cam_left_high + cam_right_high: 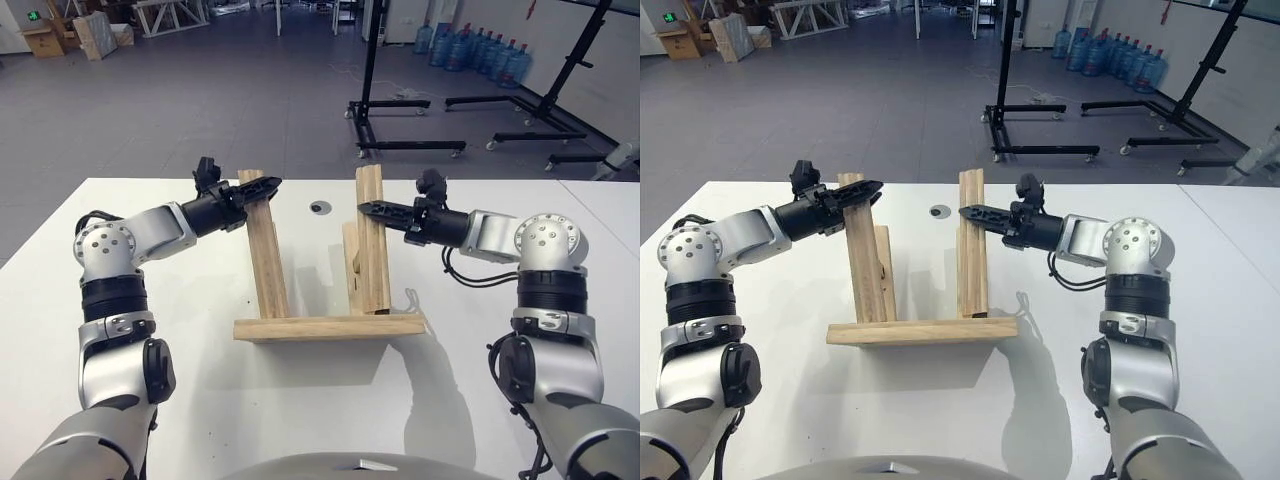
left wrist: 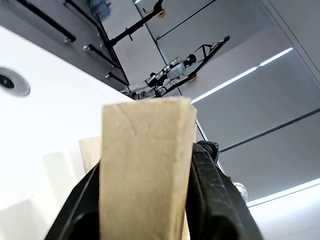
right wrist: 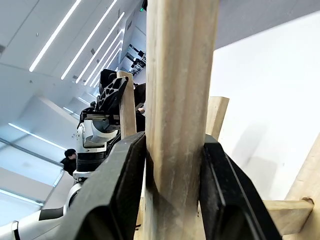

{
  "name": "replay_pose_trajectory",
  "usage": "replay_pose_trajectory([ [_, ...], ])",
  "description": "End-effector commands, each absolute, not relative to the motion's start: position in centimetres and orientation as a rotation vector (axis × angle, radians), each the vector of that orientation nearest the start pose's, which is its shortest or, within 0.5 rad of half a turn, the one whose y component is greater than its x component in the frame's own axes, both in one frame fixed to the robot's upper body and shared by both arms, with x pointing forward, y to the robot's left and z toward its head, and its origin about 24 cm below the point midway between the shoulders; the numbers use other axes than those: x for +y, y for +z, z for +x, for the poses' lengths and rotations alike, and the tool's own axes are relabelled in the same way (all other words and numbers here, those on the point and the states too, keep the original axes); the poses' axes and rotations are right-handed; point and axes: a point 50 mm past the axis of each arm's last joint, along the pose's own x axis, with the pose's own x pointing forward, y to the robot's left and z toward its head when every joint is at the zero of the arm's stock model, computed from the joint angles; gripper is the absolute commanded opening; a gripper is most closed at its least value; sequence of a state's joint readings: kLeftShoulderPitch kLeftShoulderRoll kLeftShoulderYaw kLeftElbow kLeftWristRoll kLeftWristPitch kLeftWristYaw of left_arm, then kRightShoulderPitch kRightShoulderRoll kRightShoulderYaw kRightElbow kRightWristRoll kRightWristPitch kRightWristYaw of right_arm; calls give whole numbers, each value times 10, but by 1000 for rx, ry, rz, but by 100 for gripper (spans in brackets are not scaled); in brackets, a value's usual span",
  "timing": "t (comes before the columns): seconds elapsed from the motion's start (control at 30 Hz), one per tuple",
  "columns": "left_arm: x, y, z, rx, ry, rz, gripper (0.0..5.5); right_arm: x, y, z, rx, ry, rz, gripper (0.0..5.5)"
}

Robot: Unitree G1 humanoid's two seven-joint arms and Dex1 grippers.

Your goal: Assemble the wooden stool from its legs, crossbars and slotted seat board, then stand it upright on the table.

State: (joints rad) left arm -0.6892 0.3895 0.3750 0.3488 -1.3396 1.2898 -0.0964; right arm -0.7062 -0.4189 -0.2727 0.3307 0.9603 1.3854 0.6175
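Left arm: I see it held up, elbow out to the left, forearm angled forward and inward.
Left tool (image 1: 262, 188): black fingers (image 2: 207, 190) pressed against both sides of the left leg (image 1: 268, 262) near its top end.
Right arm: mirrored, elbow out to the right, forearm level and pointing inward.
Right tool (image 1: 372, 209): both fingers (image 3: 120, 185) tight on the right leg (image 1: 372, 255), just below its top.
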Motion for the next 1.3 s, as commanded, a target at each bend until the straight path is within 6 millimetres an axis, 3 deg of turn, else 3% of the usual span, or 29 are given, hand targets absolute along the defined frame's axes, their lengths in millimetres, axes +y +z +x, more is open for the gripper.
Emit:
replay_pose_trajectory([
  [0.03,168,124,316,699,-707,-941,139,-179,94,305,852,761,776,174],
  [0.23,169,112,307,729,-710,-929,248,-188,83,300,858,723,818,306],
  [0.37,177,109,311,709,-662,-959,302,-191,86,299,843,734,853,377],
  [0.67,187,150,327,545,-695,-998,436,-200,132,316,690,800,891,539],
  [0.8,188,153,326,533,-687,-993,491,-200,132,315,692,791,877,540],
  [0.87,201,154,326,513,-630,-961,532,-208,135,314,672,775,862,540],
  [1.03,247,180,314,366,-530,-876,539,-256,151,317,572,621,807,540],
  [1.1,263,197,304,282,-501,-803,539,-278,158,320,513,545,788,540],
  [1.17,258,207,282,250,-536,-523,539,-291,155,324,467,459,668,540],
  [1.23,230,203,256,284,-678,-185,539,-290,141,328,435,425,459,540],
  [1.3,205,195,239,305,-831,13,539,-277,122,331,413,476,273,540],
])
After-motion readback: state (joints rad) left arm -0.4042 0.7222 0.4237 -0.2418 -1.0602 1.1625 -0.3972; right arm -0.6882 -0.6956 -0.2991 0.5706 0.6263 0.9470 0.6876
